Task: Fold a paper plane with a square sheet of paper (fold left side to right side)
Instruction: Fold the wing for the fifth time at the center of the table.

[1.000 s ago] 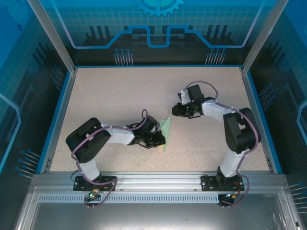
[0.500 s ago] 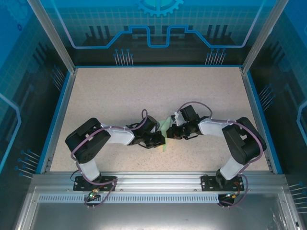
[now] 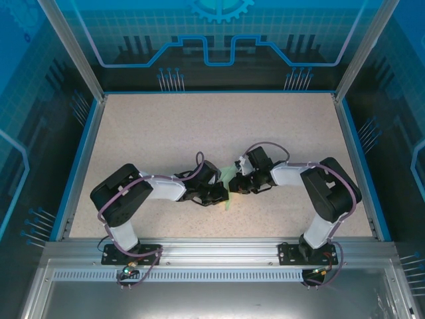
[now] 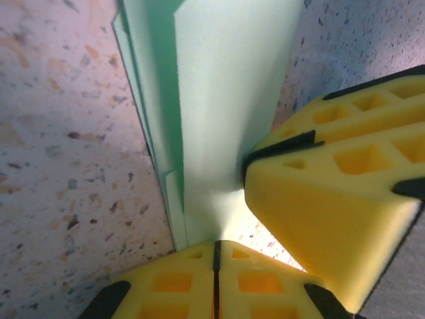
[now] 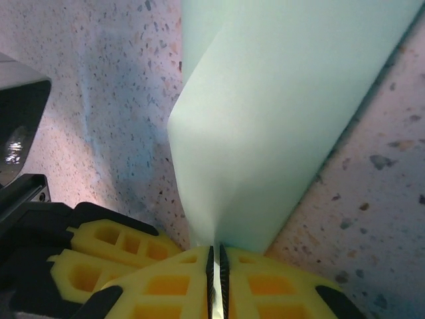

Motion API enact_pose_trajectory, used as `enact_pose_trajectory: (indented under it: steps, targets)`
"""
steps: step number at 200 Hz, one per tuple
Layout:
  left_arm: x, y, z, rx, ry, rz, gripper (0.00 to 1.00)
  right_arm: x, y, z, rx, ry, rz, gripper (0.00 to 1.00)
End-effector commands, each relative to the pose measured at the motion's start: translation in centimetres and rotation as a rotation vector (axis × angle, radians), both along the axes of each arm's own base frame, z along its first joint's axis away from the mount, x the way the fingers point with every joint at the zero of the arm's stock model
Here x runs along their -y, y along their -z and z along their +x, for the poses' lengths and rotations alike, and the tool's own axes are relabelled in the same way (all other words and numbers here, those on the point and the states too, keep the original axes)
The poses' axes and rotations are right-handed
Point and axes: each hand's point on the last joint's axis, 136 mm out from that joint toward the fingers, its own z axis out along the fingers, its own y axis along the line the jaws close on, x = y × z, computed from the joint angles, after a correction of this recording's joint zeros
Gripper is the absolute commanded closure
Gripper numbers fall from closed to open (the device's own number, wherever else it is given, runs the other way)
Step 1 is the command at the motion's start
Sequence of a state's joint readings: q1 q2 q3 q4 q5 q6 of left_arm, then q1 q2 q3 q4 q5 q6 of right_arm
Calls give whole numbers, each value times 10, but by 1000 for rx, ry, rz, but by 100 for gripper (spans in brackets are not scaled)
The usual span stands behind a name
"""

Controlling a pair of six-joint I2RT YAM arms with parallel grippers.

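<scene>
Care with tension: grips folded paper [image 4: 226,100] in left pincer [image 4: 214,251] and right pincer [image 5: 216,256], both closed tight. Keep edges aligned, pull evenly.

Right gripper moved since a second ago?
Yes. The right gripper has come toward the table's front edge and leftward, now at the green paper.

Speckled table [image 3: 166,133] bears the folded mint-green paper [image 3: 228,178].
</scene>
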State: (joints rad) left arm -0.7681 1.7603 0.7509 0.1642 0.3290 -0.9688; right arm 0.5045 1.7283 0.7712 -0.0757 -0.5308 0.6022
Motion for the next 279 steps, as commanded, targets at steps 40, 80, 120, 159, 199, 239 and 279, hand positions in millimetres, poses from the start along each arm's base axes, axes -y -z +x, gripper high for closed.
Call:
enact_pose_trajectory:
  steps: [40,80,120,159,199,239,279]
  targets:
    - [-38,42,-37,-150,-3,191,91,5,14,16,35,-20,-121,87]
    - [-37,42,-37,-150,-2,191,91,6,10,34,62,-17,-135,87]
    - [-37,42,-37,-152,-2,190,91,15,13,55,75,8,-150,87]
    - [-37,42,-37,-153,0,190,91,23,14,77,96,16,-175,87]
    - [-37,42,-37,-153,-2,191,91,31,9,102,131,40,-184,87]
    - [-36,41,-36,-149,-3,187,91,21,-36,109,207,40,-97,87]
    - [-35,39,-36,-145,-1,184,91,1,-43,71,171,-12,-27,87]
